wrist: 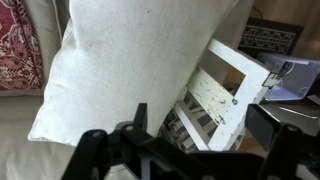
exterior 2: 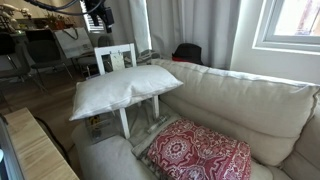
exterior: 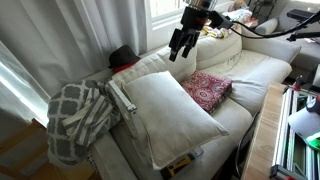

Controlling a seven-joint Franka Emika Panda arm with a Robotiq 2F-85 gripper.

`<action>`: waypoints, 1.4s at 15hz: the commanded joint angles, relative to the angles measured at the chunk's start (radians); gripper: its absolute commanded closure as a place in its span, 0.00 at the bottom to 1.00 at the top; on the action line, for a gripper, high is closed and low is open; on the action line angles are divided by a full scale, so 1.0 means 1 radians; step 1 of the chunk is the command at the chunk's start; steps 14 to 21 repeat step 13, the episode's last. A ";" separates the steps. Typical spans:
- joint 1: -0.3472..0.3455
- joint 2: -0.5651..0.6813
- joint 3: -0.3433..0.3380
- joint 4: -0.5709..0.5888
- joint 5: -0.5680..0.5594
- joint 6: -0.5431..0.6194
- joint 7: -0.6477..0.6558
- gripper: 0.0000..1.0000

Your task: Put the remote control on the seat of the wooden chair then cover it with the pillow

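Observation:
The large cream-white pillow (exterior: pixel 170 115) lies on the seat of the white wooden chair (exterior 2: pixel 115 58), which stands on the sofa seat. The pillow also shows in an exterior view (exterior 2: pixel 125 88) and in the wrist view (wrist: pixel 140 60). The chair's slats show beside it in the wrist view (wrist: pixel 225 90). My gripper (exterior: pixel 181 47) hangs in the air above the pillow's far side, apart from it. In the wrist view the gripper (wrist: pixel 205 112) is open and empty. The remote control is out of view.
A red patterned cushion (exterior: pixel 207 90) lies on the cream sofa (exterior: pixel 255 75) next to the pillow. A grey-white lattice blanket (exterior: pixel 78 120) is heaped beside the chair. A yellow-and-black tool (exterior: pixel 181 161) lies below the pillow. A wooden table edge (exterior 2: pixel 35 150) is near.

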 commanded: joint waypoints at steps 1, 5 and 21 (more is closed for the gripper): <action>0.037 -0.177 -0.041 -0.101 0.017 -0.084 0.012 0.00; 0.040 -0.308 -0.049 -0.154 -0.041 -0.152 0.048 0.00; 0.053 -0.301 -0.058 -0.140 -0.046 -0.136 0.046 0.00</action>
